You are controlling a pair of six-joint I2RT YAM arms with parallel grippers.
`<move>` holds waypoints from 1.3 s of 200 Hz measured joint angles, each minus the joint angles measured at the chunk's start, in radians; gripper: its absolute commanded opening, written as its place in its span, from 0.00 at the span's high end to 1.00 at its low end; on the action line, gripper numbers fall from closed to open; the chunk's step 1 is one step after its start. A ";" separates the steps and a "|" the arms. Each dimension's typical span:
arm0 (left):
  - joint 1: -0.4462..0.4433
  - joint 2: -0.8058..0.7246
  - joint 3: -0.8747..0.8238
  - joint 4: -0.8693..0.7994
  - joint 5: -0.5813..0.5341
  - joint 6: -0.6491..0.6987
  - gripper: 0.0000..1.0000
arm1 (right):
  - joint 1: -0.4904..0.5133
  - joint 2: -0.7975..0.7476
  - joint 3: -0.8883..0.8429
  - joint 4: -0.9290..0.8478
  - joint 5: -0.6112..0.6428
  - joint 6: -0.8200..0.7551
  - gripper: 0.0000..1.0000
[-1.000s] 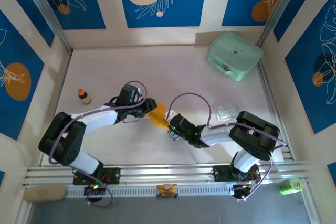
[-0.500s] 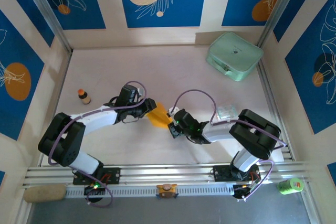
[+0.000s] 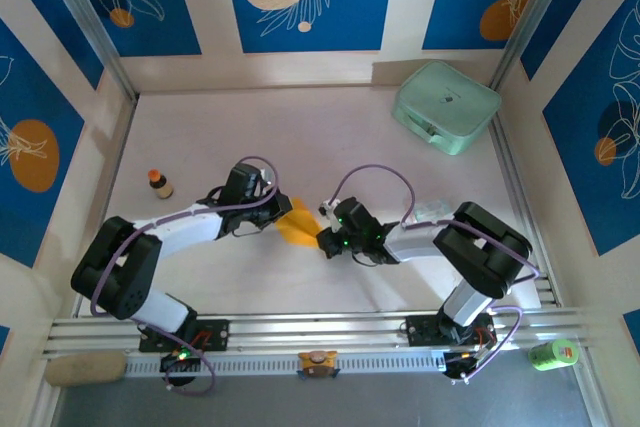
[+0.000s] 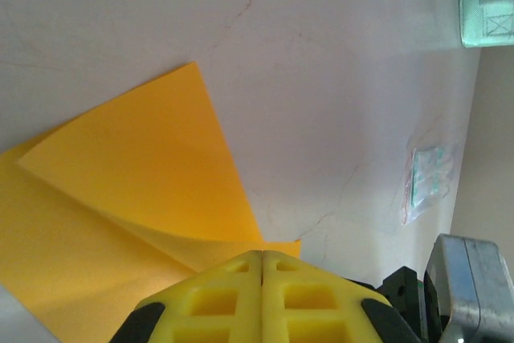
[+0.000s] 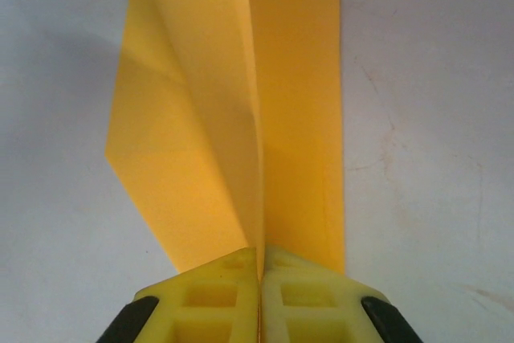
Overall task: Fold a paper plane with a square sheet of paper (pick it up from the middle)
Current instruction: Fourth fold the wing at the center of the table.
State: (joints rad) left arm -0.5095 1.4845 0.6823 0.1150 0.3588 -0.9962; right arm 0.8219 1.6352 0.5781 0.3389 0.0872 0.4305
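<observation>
Partly folded orange-yellow square sheet of paper at centre of white tabletop, right jaws at its 4 o'clock pinching its raised crease, left jaws at its 10 o'clock pressed together over its edge

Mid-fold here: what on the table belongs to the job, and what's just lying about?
Job: paper; left tool and right tool, both shut on it.
Lying about: green case; bottle; clear packet.
</observation>
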 measured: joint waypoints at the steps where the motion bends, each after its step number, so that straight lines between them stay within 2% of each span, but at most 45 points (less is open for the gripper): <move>1: 0.000 0.000 -0.001 0.001 0.000 0.001 0.96 | -0.001 0.001 0.001 -0.001 -0.002 0.002 0.92; 60: -0.003 0.006 -0.008 0.047 0.017 -0.002 1.00 | -0.044 0.020 0.034 -0.043 -0.114 0.110 0.93; 178: -0.032 0.130 -0.008 0.180 0.060 -0.047 1.00 | -0.113 0.084 0.093 -0.072 -0.274 0.292 0.93; 260: -0.032 0.176 -0.008 0.202 0.059 -0.047 1.00 | -0.123 0.097 0.104 -0.080 -0.314 0.326 0.92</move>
State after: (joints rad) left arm -0.5419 1.6604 0.6743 0.3172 0.4179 -1.0428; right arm 0.6987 1.7321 0.6823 0.2588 -0.2264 0.7567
